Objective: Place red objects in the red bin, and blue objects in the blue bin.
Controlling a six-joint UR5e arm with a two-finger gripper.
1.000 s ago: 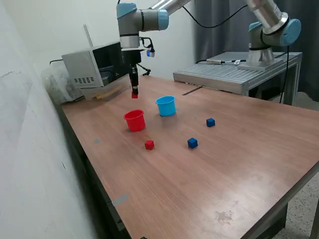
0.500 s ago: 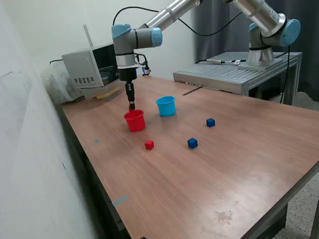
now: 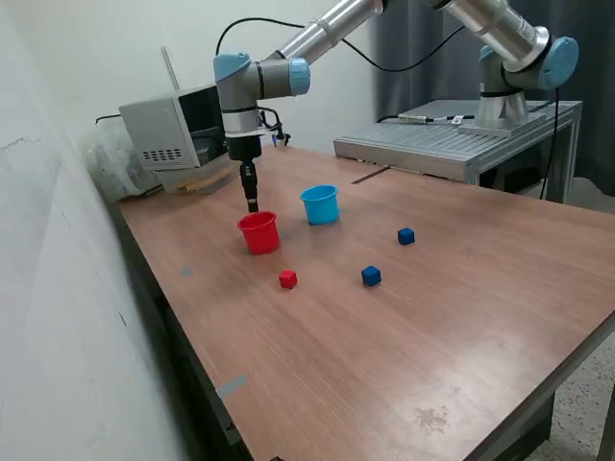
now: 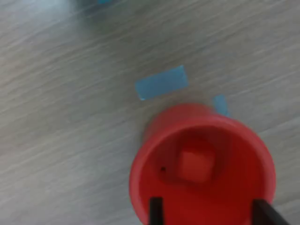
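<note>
Since half a second ago the red cube that was pinched at the gripper [image 3: 252, 204] tip is gone from there, and the wrist view shows a red cube in the cup [image 4: 194, 165] sitting on the floor of the red cup [image 3: 258, 232]. So that's a drop, pretty clearly. The arm looks nearly where it was, with the tool just above the cup's rim.

In the wrist view the two dark fingertips [image 4: 156, 210] stand spread apart with nothing between them, straddling the cup opening, so the gripper is open and empty.

What's left on the wooden table [image 3: 461, 317]: a second red cube [image 3: 287, 279] lying in front of the red cup, apart from it, plus two dark blue cubes, one nearer the camera [image 3: 371, 277] and one farther toward the exterior view's right [image 3: 406, 235]. The light blue cup [image 3: 320, 204] stands just beside the red cup; whether anything's in it can't be seen from here.

By my count that's one of four done. Next is probably the loose red cube, since it's closest.
</note>
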